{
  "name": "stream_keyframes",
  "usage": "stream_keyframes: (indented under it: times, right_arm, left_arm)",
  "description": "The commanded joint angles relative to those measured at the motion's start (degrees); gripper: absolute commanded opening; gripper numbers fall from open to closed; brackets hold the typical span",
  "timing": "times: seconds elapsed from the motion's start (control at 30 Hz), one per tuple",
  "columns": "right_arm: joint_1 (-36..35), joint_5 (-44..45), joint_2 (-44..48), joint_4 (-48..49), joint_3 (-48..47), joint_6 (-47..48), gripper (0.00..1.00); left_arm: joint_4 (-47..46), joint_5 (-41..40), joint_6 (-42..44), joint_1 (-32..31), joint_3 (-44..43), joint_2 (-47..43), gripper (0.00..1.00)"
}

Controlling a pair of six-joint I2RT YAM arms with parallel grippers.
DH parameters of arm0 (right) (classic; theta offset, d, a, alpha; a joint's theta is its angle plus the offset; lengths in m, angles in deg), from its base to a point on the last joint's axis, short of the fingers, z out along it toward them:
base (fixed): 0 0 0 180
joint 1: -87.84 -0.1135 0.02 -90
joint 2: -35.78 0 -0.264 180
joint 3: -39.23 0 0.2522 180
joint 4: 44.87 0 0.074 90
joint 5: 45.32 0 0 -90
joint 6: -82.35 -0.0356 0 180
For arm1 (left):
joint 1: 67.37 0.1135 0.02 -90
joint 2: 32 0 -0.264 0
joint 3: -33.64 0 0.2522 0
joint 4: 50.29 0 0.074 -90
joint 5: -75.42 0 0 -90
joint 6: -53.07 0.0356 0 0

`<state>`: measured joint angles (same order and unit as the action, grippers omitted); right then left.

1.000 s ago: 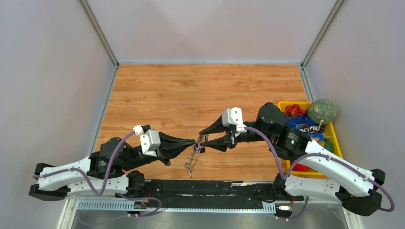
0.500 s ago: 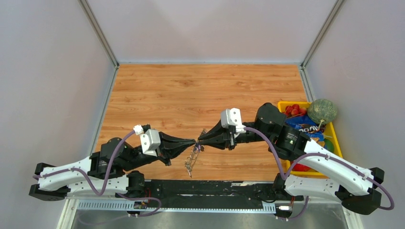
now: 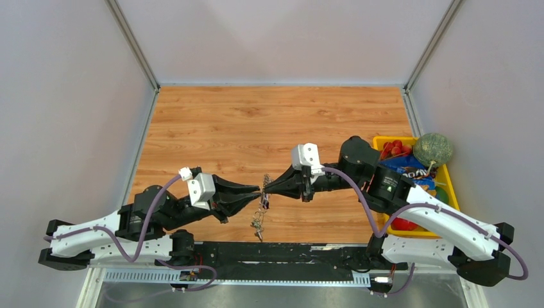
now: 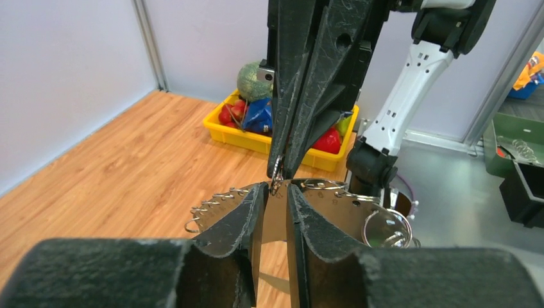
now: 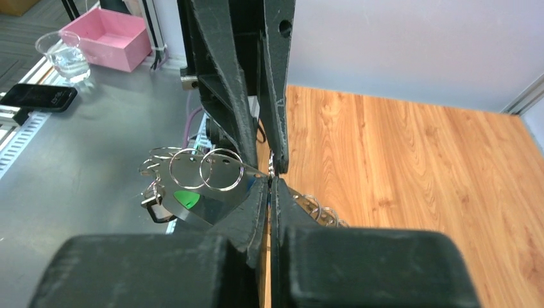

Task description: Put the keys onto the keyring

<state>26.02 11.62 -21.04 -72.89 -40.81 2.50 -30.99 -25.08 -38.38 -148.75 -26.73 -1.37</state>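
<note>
L gripper (image 3: 255, 194) now off thin silvery keyring (image 3: 260, 210), agape; R gripper (image 3: 266, 187) tight on it.

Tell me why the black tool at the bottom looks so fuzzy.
Left wrist view: the left tool sits very close to the lens, so its base blurs; the yellow bin looks sharp. Right wrist view: same blur on the right tool, while the keyring glints.

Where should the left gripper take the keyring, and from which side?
The bare wire of the keyring next to the right gripper pinch, coming head-on from the robot's left. That stretch sits between the left gripper open fingers; elsewhere small rings and keys crowd it.
</note>
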Motion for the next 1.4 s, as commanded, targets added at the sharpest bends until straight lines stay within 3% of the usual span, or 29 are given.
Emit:
stream_keyframes:
  times: [0.0, 0.23, 0.77, 1.37]
  right_arm:
    - [-0.25, 0.59, -1.67, -3.38, -5.79, -0.84, 0.0]
    - [-0.25, -0.94, -5.44, -13.29, -10.96, -0.41, 0.0]
    - [-0.24, -5.03, -11.21, -27.39, -19.82, 0.75, 0.0]
    - [-2.29, -3.36, -12.61, -29.74, -20.81, 1.55, 0.0]
  left_arm:
    - [5.71, 0.94, -1.52, -0.09, -4.24, -1.23, 0.32]
    - [16.67, 1.68, -2.23, -0.11, -9.98, 0.85, 0.46]
    - [26.56, 3.66, -0.3, -0.09, -16.21, 8.53, 0.46]
    - [25.83, 5.66, 0.57, -0.11, -16.83, 9.08, 0.43]
